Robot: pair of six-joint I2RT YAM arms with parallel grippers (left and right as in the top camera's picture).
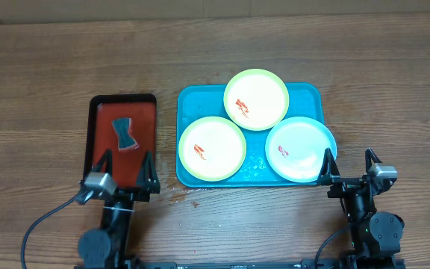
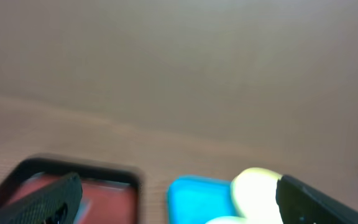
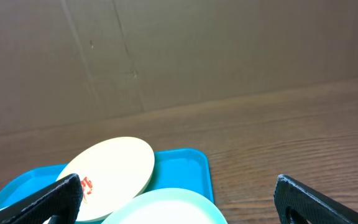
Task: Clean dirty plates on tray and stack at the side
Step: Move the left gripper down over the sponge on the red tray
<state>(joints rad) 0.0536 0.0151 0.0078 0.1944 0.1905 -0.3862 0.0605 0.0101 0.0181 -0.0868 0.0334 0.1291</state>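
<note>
Opening step, it seems: three sauce-smeared round plastic plates (image 1: 212,148) sit on the turquoise rectangular plastic tray (image 1: 305,97). Your left gripper (image 1: 128,169) and right gripper (image 1: 348,169) hang empty, jaws apart. Next, grasp the dark sponge (image 1: 125,133) on the red tray (image 1: 145,113).

The table (image 1: 51,67) is brown wood with a plain grain and a matt finish. At the centre of the overhead view, the tray (image 1: 308,96) and the three plates (image 1: 256,99) on it are smooth plastic with a soft sheen, the plates smeared red-orange; the red tray (image 1: 144,131) at left looks equally smooth, with a black rim. In the right wrist view the backdrop (image 3: 166,50) is matt brown cardboard, creased.
</note>
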